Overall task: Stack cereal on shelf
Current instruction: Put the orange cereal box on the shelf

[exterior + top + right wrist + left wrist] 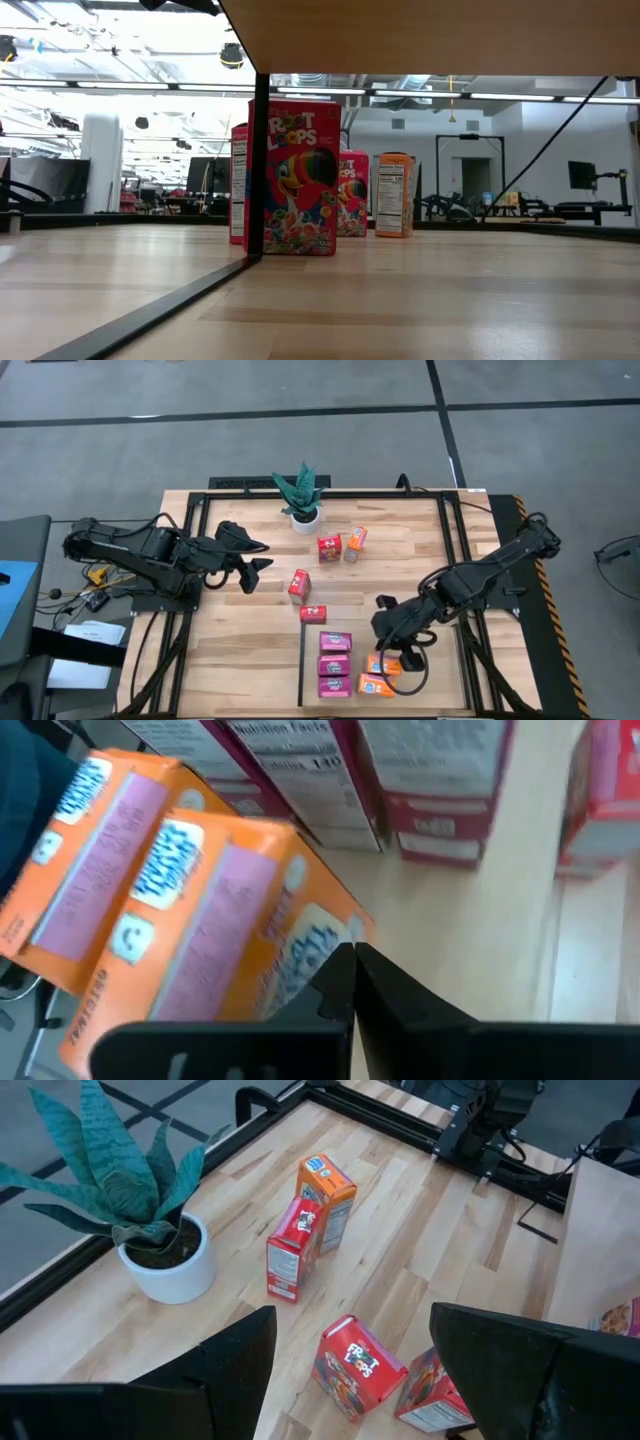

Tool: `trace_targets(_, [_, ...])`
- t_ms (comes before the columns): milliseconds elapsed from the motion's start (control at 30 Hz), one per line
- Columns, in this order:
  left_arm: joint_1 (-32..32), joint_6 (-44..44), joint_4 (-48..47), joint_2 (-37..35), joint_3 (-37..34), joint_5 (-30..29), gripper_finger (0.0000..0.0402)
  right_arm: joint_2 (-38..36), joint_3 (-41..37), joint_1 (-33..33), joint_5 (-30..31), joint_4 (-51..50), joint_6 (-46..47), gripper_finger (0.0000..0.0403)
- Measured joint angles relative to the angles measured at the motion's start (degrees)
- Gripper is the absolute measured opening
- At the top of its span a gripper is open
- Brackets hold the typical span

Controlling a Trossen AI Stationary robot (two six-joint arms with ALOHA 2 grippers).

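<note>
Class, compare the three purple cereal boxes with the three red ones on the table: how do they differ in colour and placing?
The purple boxes sit in one tight column on the shelf; the red boxes are scattered across the tabletop, apart from one another. Purple versus red fronts. Both are small cardboard cereal boxes.

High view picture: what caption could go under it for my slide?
Three purple cereal boxes and two orange boxes sit on the shelf beside the right gripper.

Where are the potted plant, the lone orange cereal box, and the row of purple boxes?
potted plant (303, 495): high view, on its leaves.
lone orange box (356, 538): high view, its top.
purple boxes (334, 663): high view, the middle box.
</note>
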Motion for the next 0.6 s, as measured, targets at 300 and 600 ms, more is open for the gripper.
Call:
trace_targets(300, [0.0,-0.01,-0.11,0.01,0.0,0.0,0.0255,-0.04,1.33,5.13,3.62,-10.78,11.62,0.0011])
trace_targets(600, [0.0,0.69,-0.37,0.0,0.0,0.0,0.0255,-0.04,1.11,11.53,10.38,-11.26,21.04,0.0023])
